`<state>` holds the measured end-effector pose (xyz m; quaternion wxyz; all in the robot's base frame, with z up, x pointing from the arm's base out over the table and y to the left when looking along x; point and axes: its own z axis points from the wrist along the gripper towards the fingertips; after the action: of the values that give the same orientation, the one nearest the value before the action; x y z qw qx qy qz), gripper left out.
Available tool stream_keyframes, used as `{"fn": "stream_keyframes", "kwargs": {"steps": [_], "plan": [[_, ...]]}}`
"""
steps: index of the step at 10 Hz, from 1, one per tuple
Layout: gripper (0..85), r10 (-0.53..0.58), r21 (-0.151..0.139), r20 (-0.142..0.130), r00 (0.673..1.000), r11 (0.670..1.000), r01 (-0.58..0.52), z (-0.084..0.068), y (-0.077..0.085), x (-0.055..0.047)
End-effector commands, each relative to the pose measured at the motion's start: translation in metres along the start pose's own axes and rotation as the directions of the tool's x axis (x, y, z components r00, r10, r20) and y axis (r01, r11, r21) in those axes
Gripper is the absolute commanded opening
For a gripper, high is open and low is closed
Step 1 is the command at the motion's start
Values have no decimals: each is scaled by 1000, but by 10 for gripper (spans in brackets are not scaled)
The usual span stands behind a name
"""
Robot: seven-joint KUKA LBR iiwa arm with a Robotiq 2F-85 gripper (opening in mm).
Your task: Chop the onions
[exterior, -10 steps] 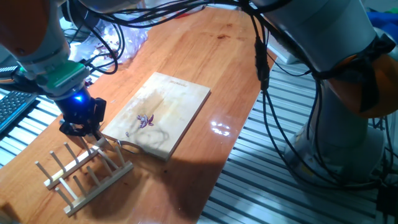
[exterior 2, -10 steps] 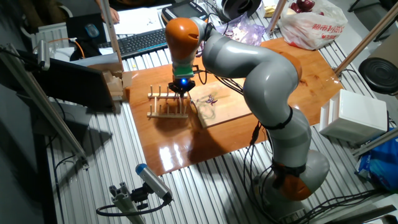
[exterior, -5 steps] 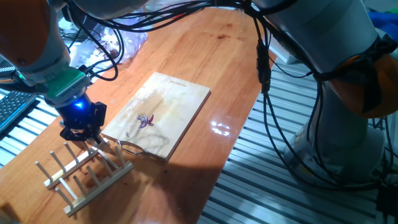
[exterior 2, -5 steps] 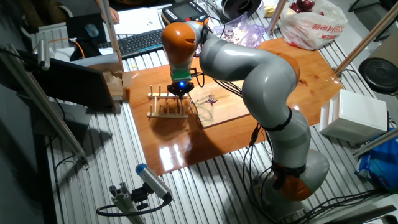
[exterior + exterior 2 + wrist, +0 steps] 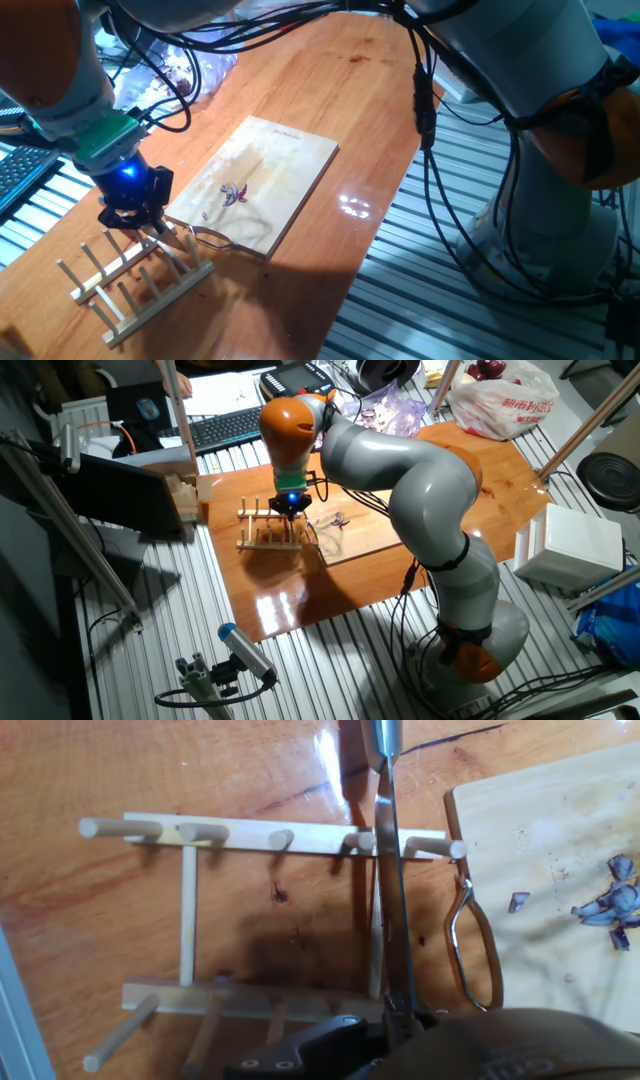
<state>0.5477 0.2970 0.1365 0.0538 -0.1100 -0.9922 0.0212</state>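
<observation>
The onions are a few small purple bits on the pale wooden board. They also show at the right edge of the hand view as purple onions on the board. My gripper hangs just left of the board, over the wooden peg rack. It is shut on a knife, whose blade is seen edge-on and runs between the rack's pegs. In the other fixed view the gripper stands over the rack, left of the onions.
A bent metal wire loop lies at the board's near corner beside the rack. A clear plastic bag with purple scraps sits at the table's back. A keyboard lies behind the table. Black cables hang from the arm.
The gripper with the knife has sunk a little toward the rack and shifted slightly left; over the last half second it has hardly moved. The onions and board are unchanged.
</observation>
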Motion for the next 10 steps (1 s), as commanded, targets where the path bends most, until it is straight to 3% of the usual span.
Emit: {"fn": "stream_keyframes", "kwargs": {"steps": [1, 2, 3, 4, 7, 9, 10], "plan": [[0, 8, 3, 4, 1000, 1000, -8, 2, 2, 1], [170, 17, 12, 13, 1000, 1000, -17, 3, 3, 2], [170, 18, 14, 15, 1000, 1000, -19, 3, 3, 2], [340, 19, 20, 16, 1000, 1000, -19, 3, 3, 2], [340, 14, 32, 17, 1000, 999, -15, 0, 2, 1], [340, -20, 42, -13, 1000, 999, 20, -15, -4, -4], [340, -61, 48, -25, 998, 997, 63, -26, -15, -9]]}}
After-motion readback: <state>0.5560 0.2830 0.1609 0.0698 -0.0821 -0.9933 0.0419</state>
